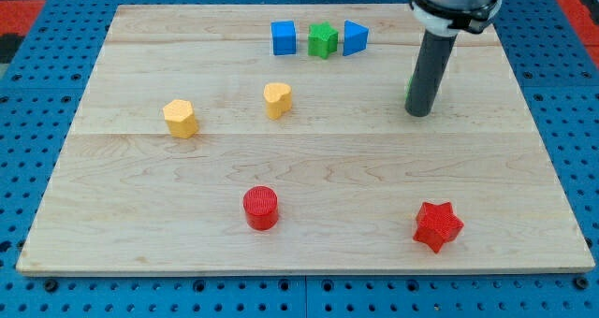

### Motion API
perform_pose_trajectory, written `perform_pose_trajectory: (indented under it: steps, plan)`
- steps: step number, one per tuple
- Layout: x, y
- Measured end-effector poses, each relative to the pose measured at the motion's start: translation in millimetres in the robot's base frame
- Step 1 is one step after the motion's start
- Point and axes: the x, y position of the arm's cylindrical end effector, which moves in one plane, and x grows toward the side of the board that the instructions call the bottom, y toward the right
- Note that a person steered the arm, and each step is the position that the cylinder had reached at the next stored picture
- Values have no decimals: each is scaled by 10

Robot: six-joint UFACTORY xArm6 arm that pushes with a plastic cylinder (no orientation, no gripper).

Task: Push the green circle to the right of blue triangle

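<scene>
The blue triangle (355, 38) lies near the view's top, right of a green star (323, 40). The green circle (409, 90) is almost wholly hidden behind my rod; only a thin green sliver shows at the rod's left edge. It sits right of and below the blue triangle. My tip (421, 113) rests on the board at the circle's near side, touching or nearly touching it.
A blue cube (284, 37) sits left of the green star. A yellow heart (277, 100) and a yellow hexagon (180, 118) lie left of centre. A red cylinder (261, 208) and a red star (438, 226) lie near the bottom of the wooden board (112, 234).
</scene>
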Motion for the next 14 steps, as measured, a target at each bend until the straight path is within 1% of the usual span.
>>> perform_pose_trajectory:
  steps: [3,5,6,7,8,9,10,13,14]
  plan:
    - [-458,273]
    - [-892,330]
    - [-892,472]
    - [-962,911]
    - [-1047,982]
    - [-1100,946]
    - [-1194,705]
    - [-1203,190]
    - [-1223,182]
